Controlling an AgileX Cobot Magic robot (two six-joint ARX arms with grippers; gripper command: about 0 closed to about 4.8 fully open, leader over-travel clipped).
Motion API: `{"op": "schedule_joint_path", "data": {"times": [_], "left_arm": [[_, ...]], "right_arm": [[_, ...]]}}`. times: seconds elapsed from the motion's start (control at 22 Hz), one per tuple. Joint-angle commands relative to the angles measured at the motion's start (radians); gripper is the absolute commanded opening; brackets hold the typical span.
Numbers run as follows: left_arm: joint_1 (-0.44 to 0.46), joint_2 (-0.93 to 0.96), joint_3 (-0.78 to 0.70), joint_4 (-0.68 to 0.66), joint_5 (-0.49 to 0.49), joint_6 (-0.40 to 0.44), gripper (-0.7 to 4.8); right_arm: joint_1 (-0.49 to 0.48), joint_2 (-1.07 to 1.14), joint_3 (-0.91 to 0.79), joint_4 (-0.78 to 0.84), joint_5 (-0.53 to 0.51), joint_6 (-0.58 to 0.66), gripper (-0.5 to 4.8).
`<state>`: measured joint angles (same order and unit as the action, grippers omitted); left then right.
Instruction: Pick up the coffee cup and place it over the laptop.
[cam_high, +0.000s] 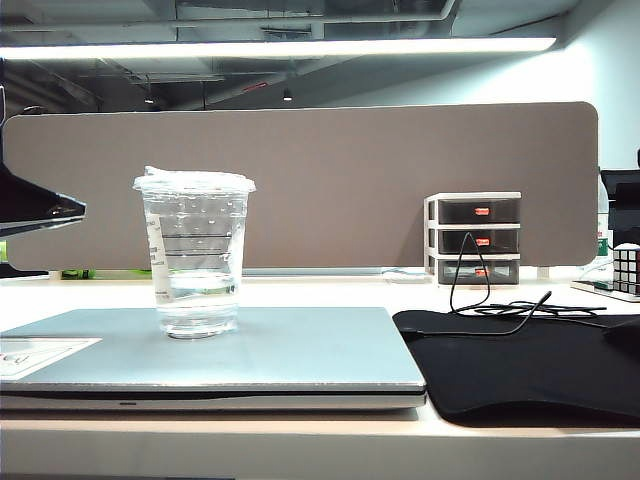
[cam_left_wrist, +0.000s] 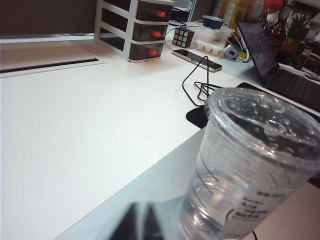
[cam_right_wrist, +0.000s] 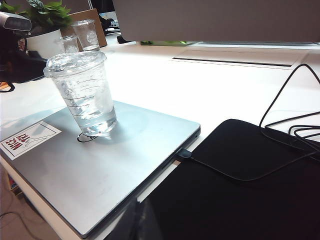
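Left gripper (cam_high: 40, 212) clenched empty at nine o'clock of your cup (cam_high: 195, 255), cup upright on laptop (cam_high: 300, 350), right gripper shut on nothing.

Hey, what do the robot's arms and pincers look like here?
Little shows. The left pincer, at the exterior view's left edge, is a glossy black wedge. The right pincer is only a dark blur near the laptop's front edge.

The white sticker (cam_right_wrist: 29, 139) on the laptop (cam_right_wrist: 115, 175) reads "NICE TRY" in red.
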<state>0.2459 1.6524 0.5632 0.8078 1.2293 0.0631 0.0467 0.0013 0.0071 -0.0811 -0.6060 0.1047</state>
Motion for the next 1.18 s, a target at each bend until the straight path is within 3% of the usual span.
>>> {"op": "schedule_joint_path", "data": {"times": [0.05, 0.14, 0.27, 0.36, 0.54, 0.86, 1.0, 1.18], "left_arm": [[0.003, -0.022, 0.000, 0.009, -0.031, -0.093, -0.05], [0.003, -0.092, -0.007, 0.007, -0.154, -0.154, -0.05], [0.003, -0.225, -0.029, -0.049, -0.272, -0.153, -0.05], [-0.003, -0.373, -0.058, -0.161, -0.395, -0.147, -0.05], [-0.042, -0.590, -0.132, -0.269, -0.536, -0.094, -0.05], [-0.165, -1.093, -0.386, -0.404, -0.854, -0.079, -0.05], [-0.224, -1.289, -0.465, -0.462, -0.999, -0.078, -0.05], [-0.304, -1.549, -0.508, -0.690, -1.172, -0.050, -0.06]], "right_arm": [[0.000, -0.002, -0.006, 0.012, 0.005, -0.001, -0.06], [0.000, -0.002, -0.006, 0.028, 0.013, -0.001, -0.06], [0.000, -0.002, -0.006, 0.039, 0.031, -0.001, -0.06], [0.000, -0.002, -0.006, 0.040, 0.031, -0.001, -0.06], [0.000, -0.002, -0.006, 0.041, 0.082, -0.001, -0.06], [0.000, -0.002, -0.006, 0.039, 0.378, -0.005, -0.06], [0.000, -0.002, -0.006, 0.040, 0.425, -0.059, -0.06], [0.000, -0.002, -0.006, 0.055, 0.526, -0.100, -0.06]]}}
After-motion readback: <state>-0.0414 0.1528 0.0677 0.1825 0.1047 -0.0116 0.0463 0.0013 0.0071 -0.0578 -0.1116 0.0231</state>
